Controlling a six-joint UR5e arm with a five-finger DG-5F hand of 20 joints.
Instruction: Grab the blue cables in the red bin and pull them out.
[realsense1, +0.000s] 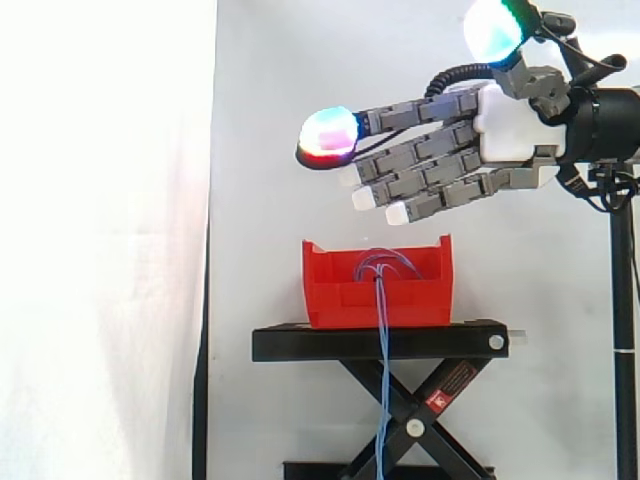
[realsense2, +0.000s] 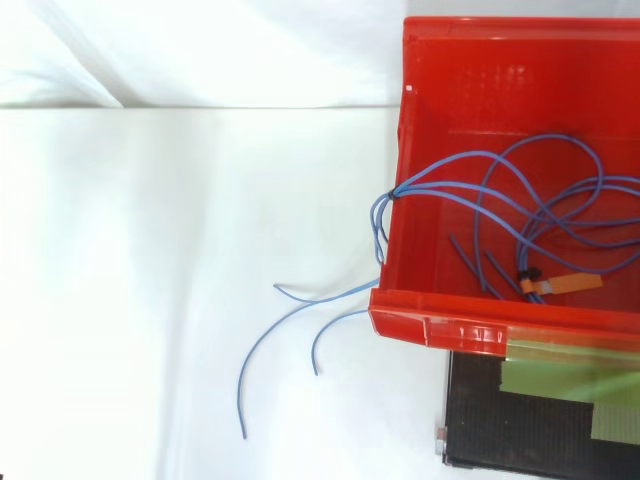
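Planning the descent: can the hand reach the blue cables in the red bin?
Probably yes: the hand, fingers straight, hangs above the open-topped red bin; the blue cables lie loose inside, nothing covering them.

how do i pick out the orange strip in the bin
Find the red bin on the black stand. Inside lie looped blue cables, and among them, by the bin's lower wall in the top view, a flat orange strip. It is the only orange thing among blue cables.
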